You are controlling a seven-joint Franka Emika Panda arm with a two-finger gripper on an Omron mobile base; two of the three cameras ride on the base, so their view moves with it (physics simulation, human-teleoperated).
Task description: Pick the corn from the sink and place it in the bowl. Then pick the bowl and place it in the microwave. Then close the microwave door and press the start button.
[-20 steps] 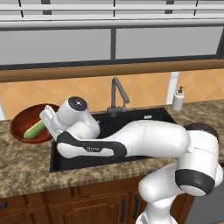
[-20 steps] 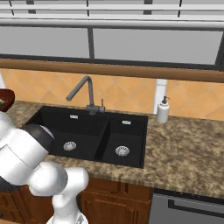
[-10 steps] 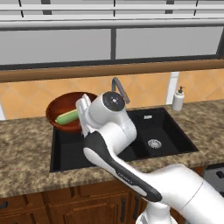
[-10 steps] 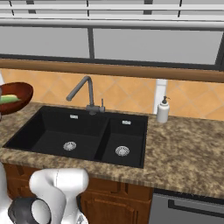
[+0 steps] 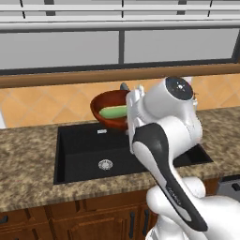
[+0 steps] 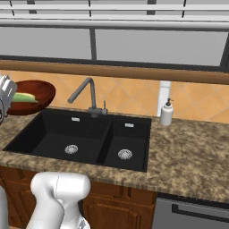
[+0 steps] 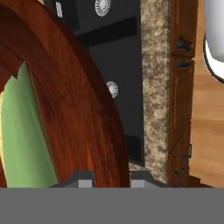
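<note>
The reddish-brown bowl (image 5: pixel 107 106) hangs in the air above the back of the black sink (image 5: pixel 79 152), tilted toward the camera. The corn (image 5: pixel 114 111), yellow with green husk, lies inside it. My gripper (image 5: pixel 130 116) is shut on the bowl's right rim. In the right base view the bowl (image 6: pixel 36 91) with the corn (image 6: pixel 24 97) is at the far left, beside the gripper (image 6: pixel 5 93). The hand view looks along the bowl's rim (image 7: pixel 87 118), clamped between the gripper (image 7: pixel 109 180) fingers, with the corn's husk (image 7: pixel 22 140) at the left. The microwave is out of view.
A grey faucet (image 6: pixel 87 94) rises behind the sink (image 6: pixel 53 134), just right of the bowl. A white soap dispenser (image 6: pixel 167 112) stands on the speckled counter (image 6: pixel 188 152) at the right. Wooden cabinets sit below the counter; windows run above the backsplash.
The arm has swung to the right, carrying the bowl with the corn from above the left counter to above the sink. The grip on the rim is unchanged.
</note>
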